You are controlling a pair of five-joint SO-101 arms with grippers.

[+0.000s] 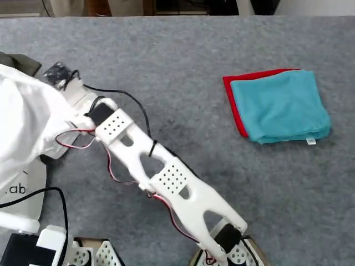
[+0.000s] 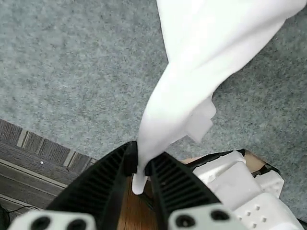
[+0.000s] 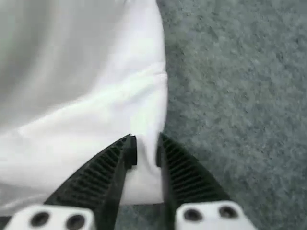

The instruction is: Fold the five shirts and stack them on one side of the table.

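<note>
**White shirt held at the left side of the worktop, two folded shirts stacked at the right**

My left end effector (image 2: pixel 140 165) is clenched on a white shirt (image 2: pixel 201 62). A narrow bunch of the cloth is pinched between the ribbed jaws, and the rest widens away from them over the grey worktop (image 2: pixel 72 72). In that wrist view a strip of wooden floor (image 2: pixel 43 158) lies past the worktop's edge, and white arm parts (image 2: pixel 240 187) sit close beside the jaws.

Seen from the high view, the shirt forms a large white mass at the left side of the worktop. My right arm (image 1: pixel 161 172) stretches from its base at the near edge diagonally up to the shirt's border, with red and black cables trailing along it. My right end effector (image 3: pixel 145 143) sits at a folded edge of the same white shirt, with cloth on one side of that edge and bare worktop on the other. I cannot tell whether it is grasping the fabric or only held against it.

Well apart from all this, on the right half of the worktop, a folded teal shirt (image 1: pixel 280 105) lies on top of a folded red shirt (image 1: pixel 233 102). The red one shows only as a thin band along the teal shirt's left and far edges.
</note>
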